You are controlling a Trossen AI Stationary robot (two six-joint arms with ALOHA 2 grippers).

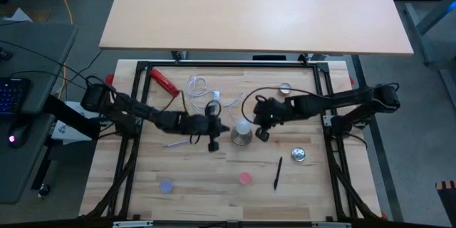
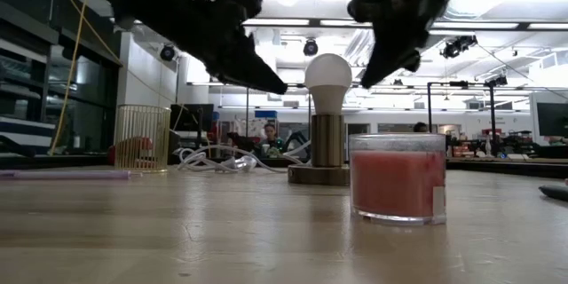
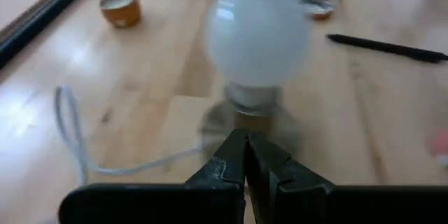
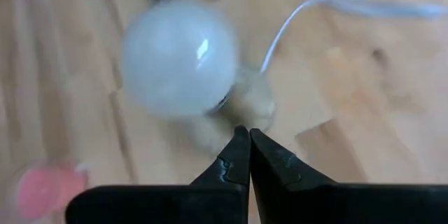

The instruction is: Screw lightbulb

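The white frosted lightbulb (image 1: 244,126) stands upright, its base in the grey metal socket stand (image 1: 242,138) at the table's middle. It also shows in the low view (image 2: 327,75), the left wrist view (image 3: 257,31) and the right wrist view (image 4: 178,56). My left gripper (image 1: 216,132) is shut just left of the bulb, and its tip (image 2: 277,86) is clear of the globe. My right gripper (image 1: 261,127) is shut just right of the bulb, and its tip (image 2: 367,80) is also clear. In each wrist view the shut fingertips (image 3: 246,147) (image 4: 243,143) point at the socket.
A pink cup (image 2: 398,177) stands near the front edge (image 1: 245,178), with a bluish cap (image 1: 167,185) to its left. A black pen (image 1: 278,173) and a silver disc (image 1: 298,155) lie front right. A white cable (image 1: 199,89) and a red tool (image 1: 162,80) lie at the back.
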